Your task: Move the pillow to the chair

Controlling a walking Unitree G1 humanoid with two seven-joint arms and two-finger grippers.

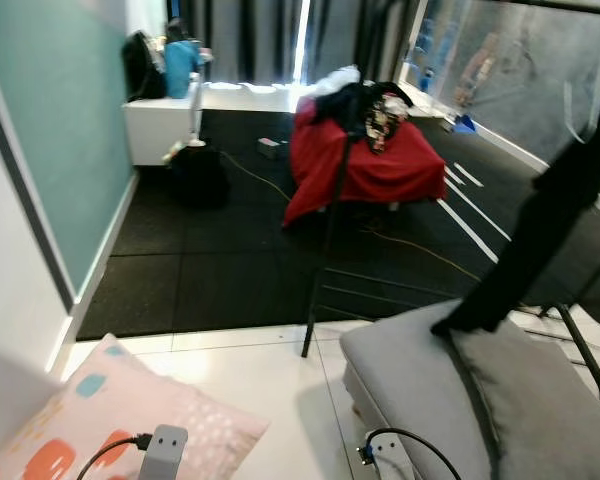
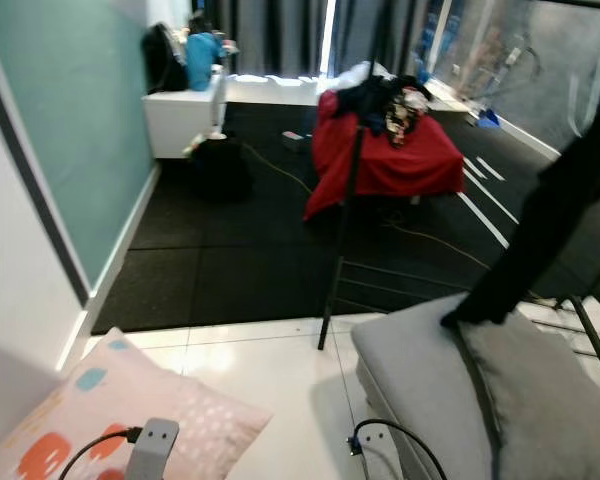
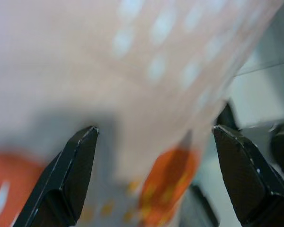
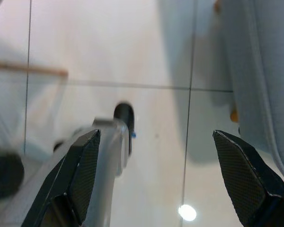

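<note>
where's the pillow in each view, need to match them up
Left eye view: the pink pillow lies at the bottom left corner, on the robot's left.
Right eye view: the same corner, bottom left.
Left wrist view: seen close and blurred between the left gripper fingers, jaws open.
Right wrist view: I cannot make it out; white floor tiles and the right gripper, jaws open.
Shared landmark: the grey chair.
</note>
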